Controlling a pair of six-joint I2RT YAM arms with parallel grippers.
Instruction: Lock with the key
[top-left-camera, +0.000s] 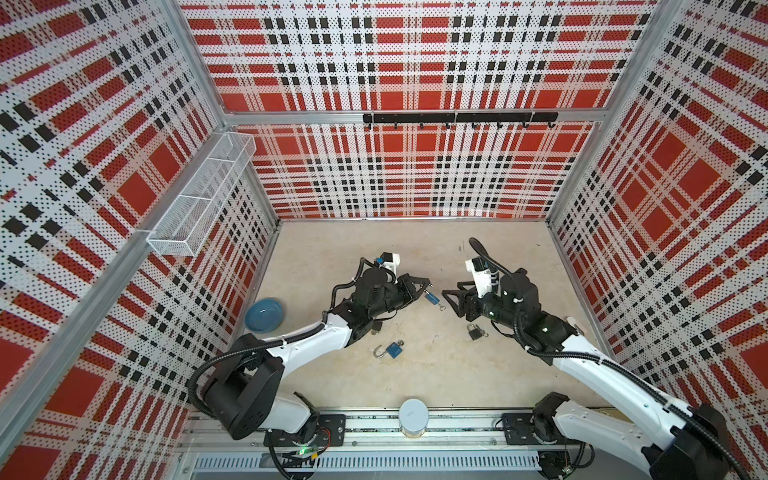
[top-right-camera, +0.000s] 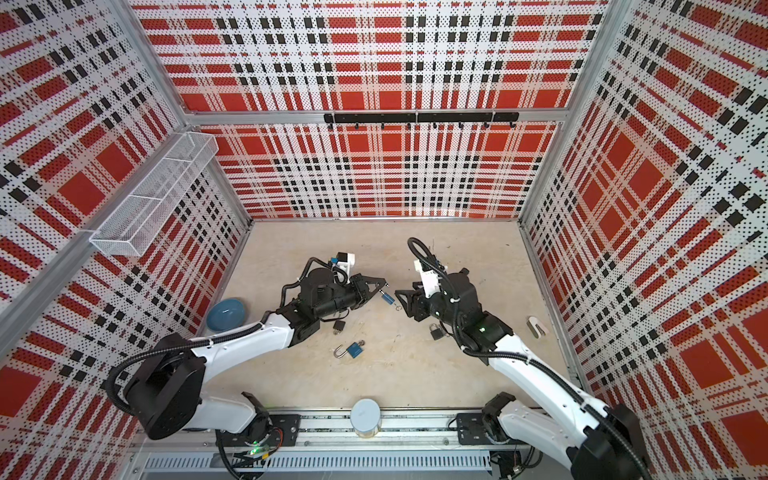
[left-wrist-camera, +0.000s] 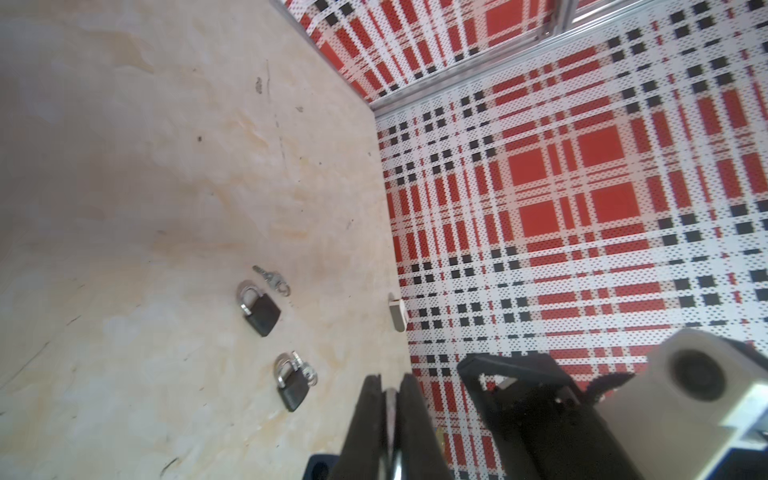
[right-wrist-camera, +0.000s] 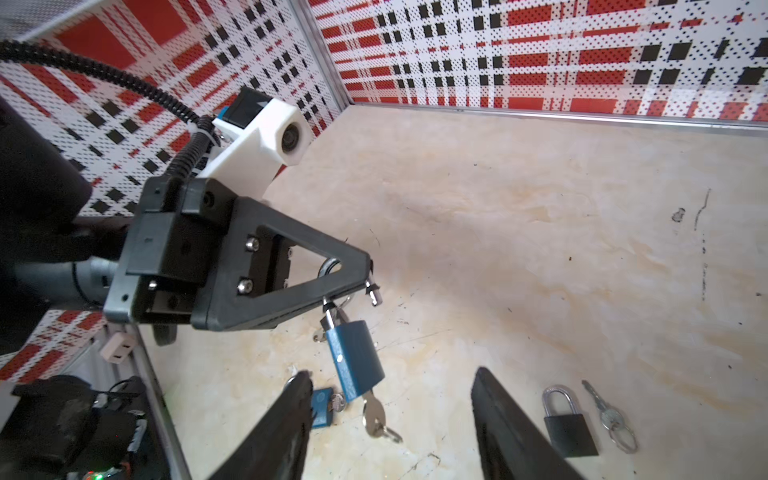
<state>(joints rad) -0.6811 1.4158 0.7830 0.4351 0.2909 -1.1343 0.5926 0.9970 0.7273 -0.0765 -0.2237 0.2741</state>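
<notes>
Left end effector (right-wrist-camera: 369, 286) clamps the blue padlock (right-wrist-camera: 353, 359) by its shackle, mid-frame; my right end effector (right-wrist-camera: 390, 380) gapes open, lower centre. Next, I'd pinch the hanging padlock's body.

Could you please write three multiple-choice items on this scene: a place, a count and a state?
1. Where is the blue bowl? A on the table; B in the wire basket; C on the hook rail.
2. How many padlocks are blue? A one; B two; C three.
3. The right gripper is: A open, empty; B shut on the bowl; C shut on a padlock.
Key: A, it sits on the tabletop; B, one blue padlock hangs from the left gripper, another lies on the table; A, its fingers stand apart.
</notes>
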